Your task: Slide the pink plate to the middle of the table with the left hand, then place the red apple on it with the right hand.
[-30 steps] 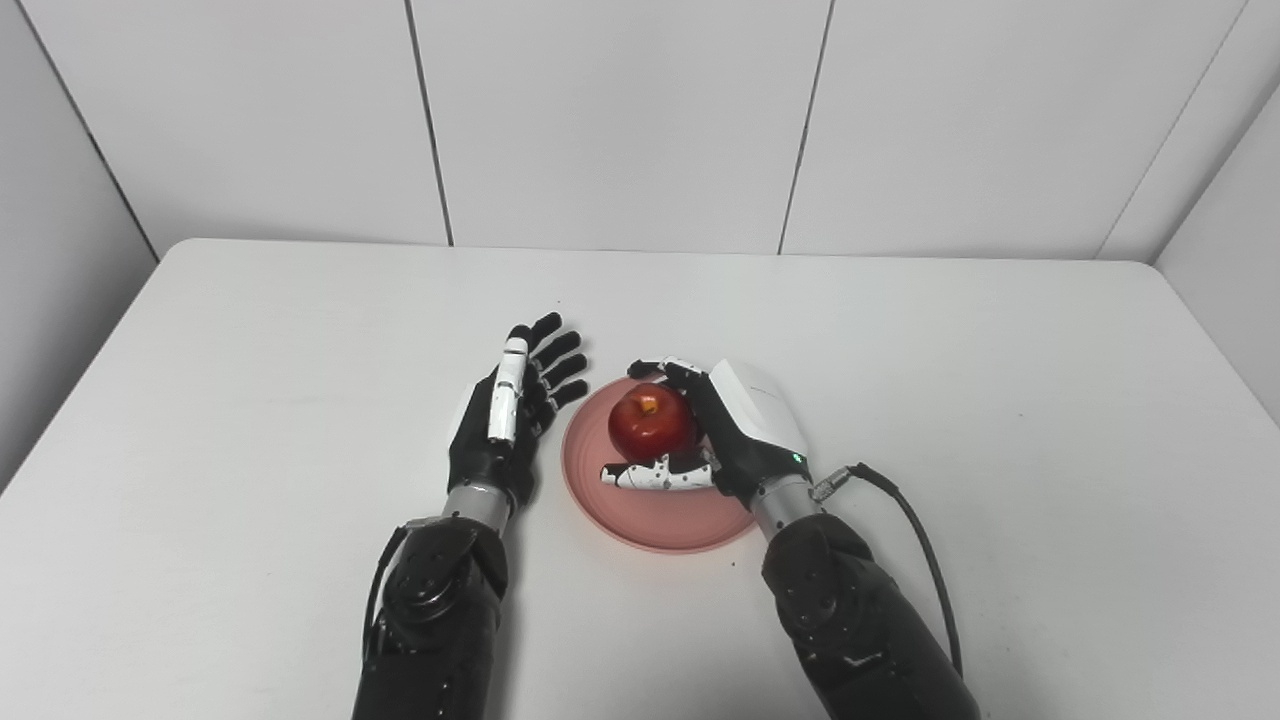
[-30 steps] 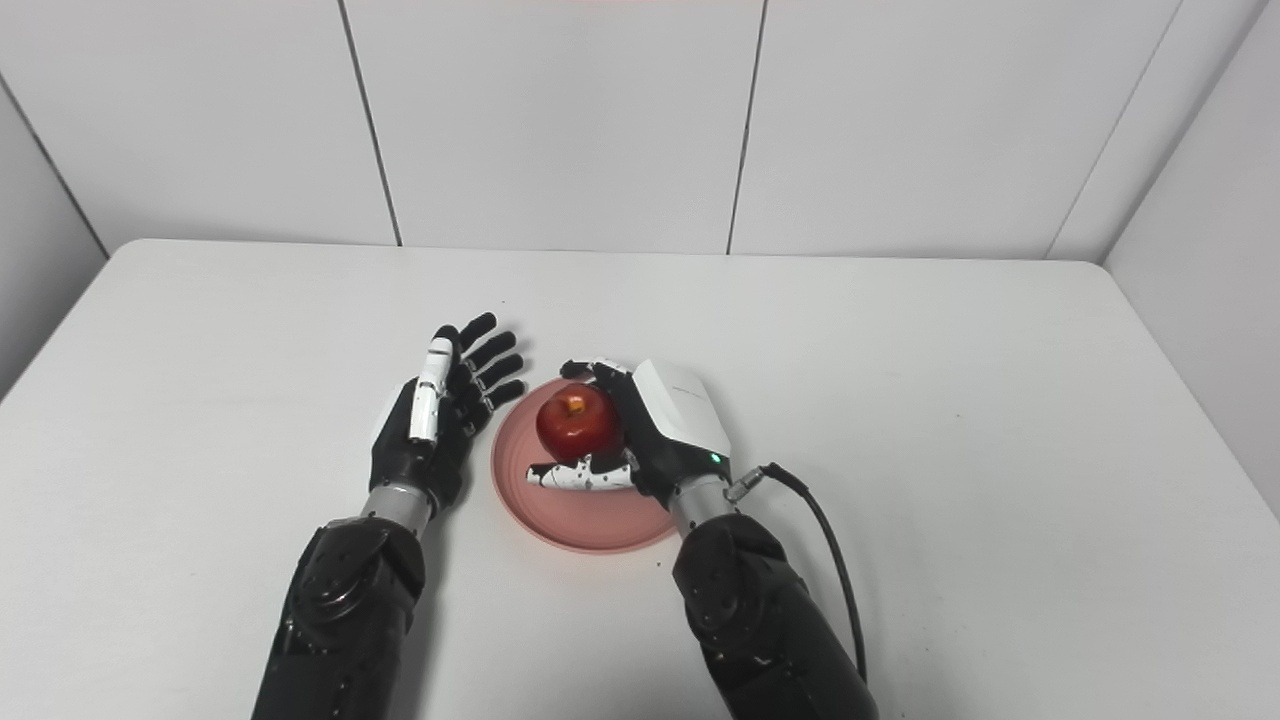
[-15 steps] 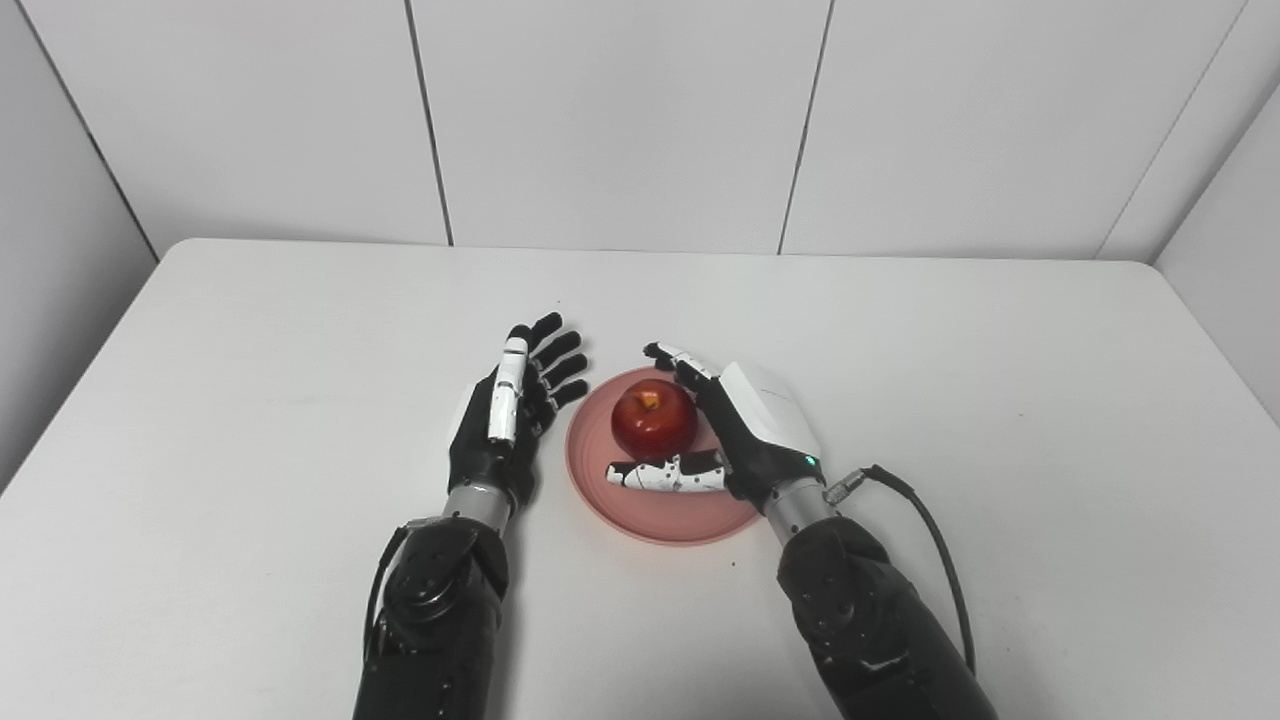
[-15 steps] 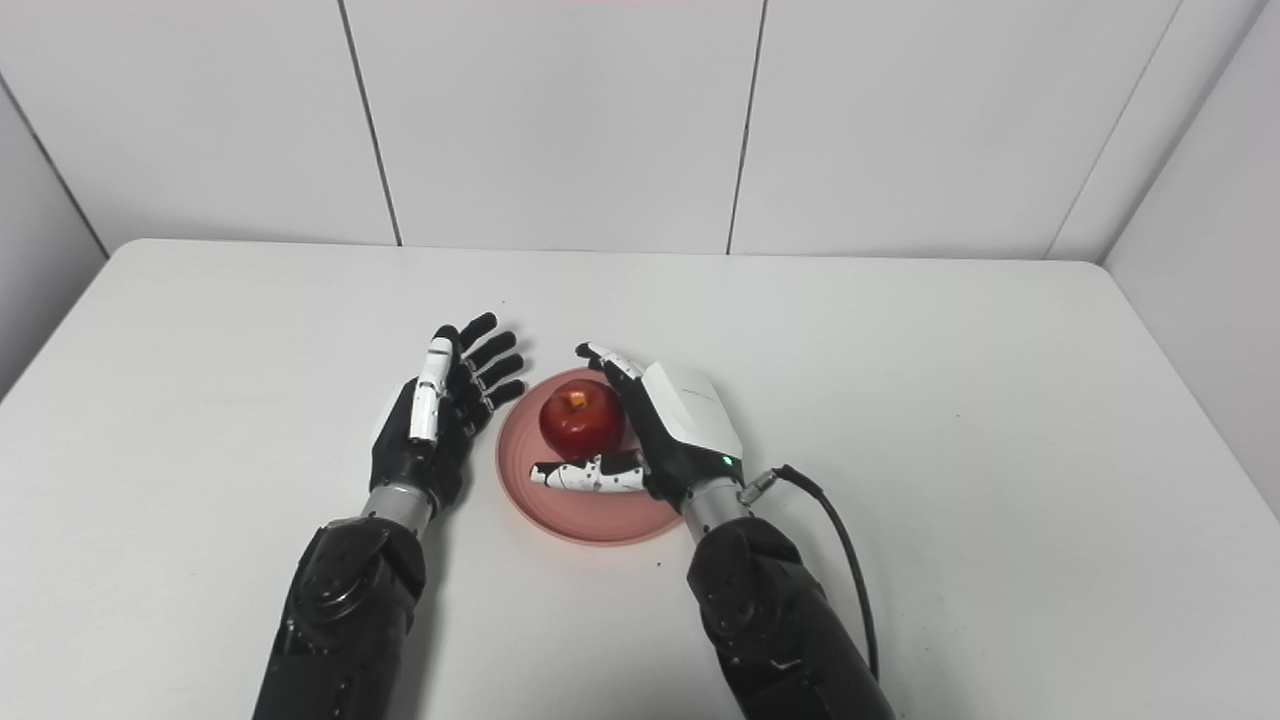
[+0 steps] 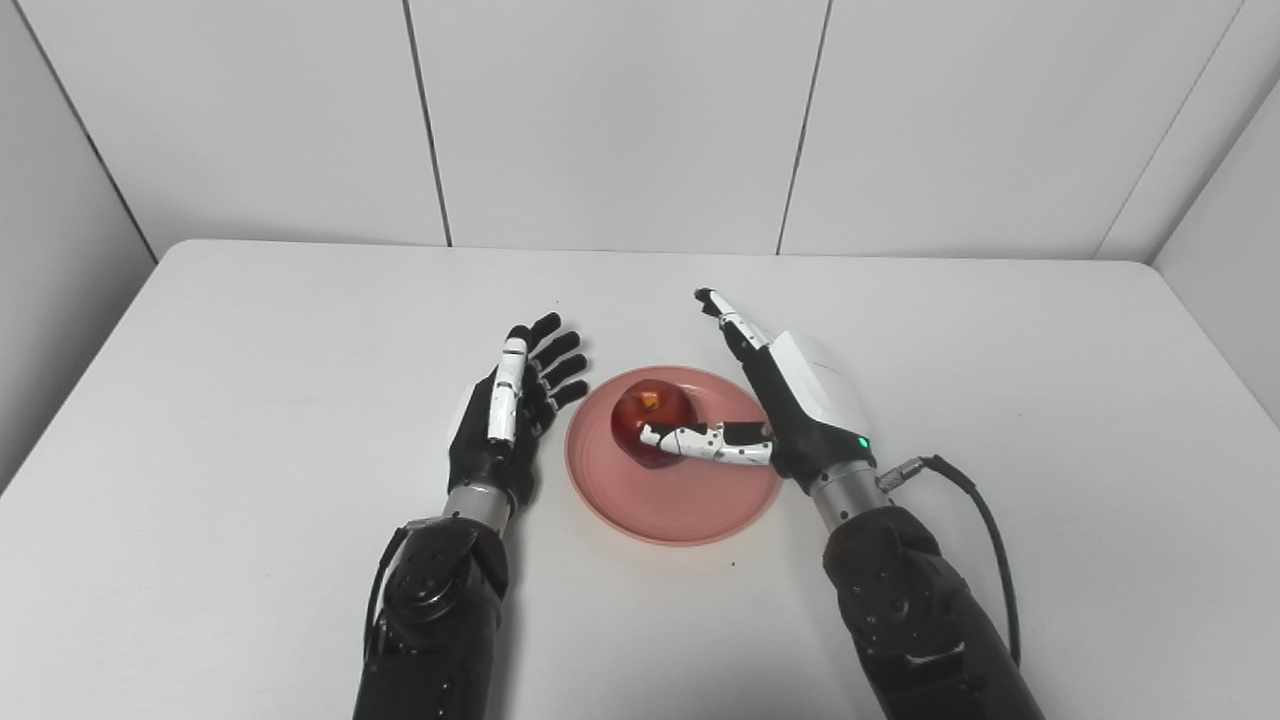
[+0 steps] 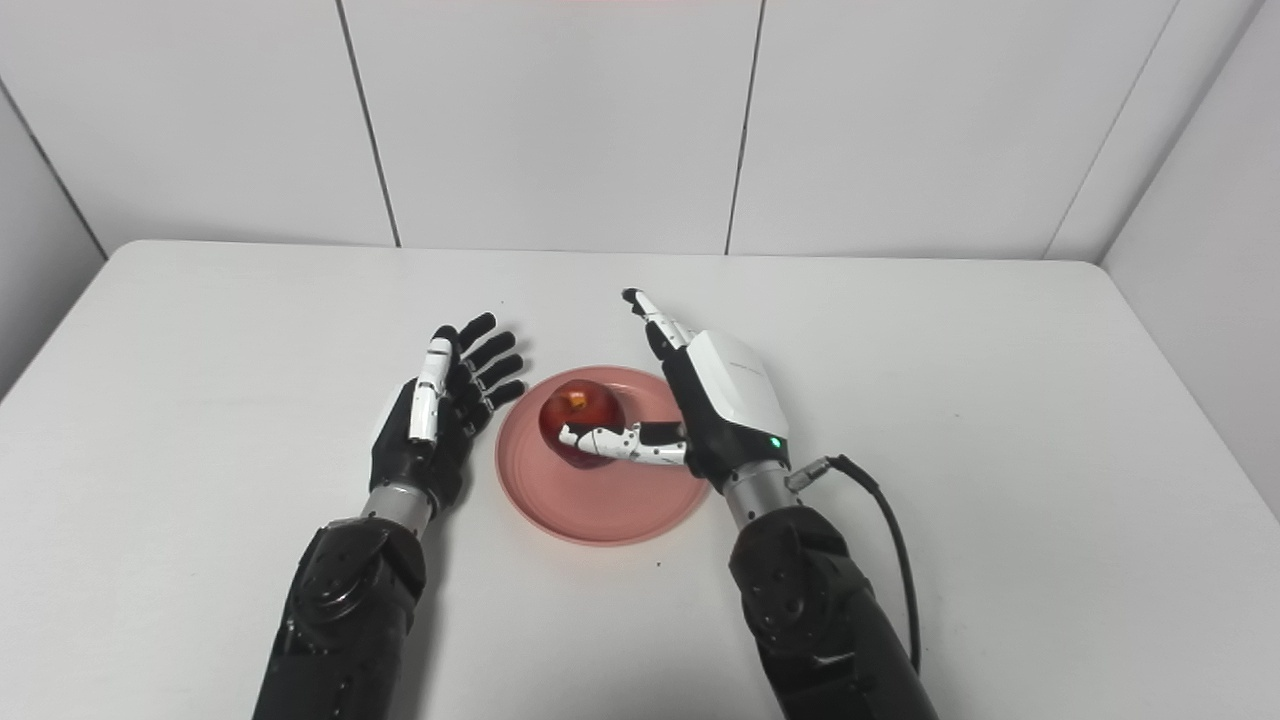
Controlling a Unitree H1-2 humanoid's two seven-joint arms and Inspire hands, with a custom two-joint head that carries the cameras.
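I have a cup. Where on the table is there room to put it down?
The table is bare to the right of the right robot hand, and bare again left of the left robot hand. The far strip by the wall is free too. The middle is crowded: the pink plate with the red apple sits between both hands.

The white table [image 5: 250, 330] carried one pink plate [image 5: 680, 505]. It sat mid-table (slightly nearer the front edge).
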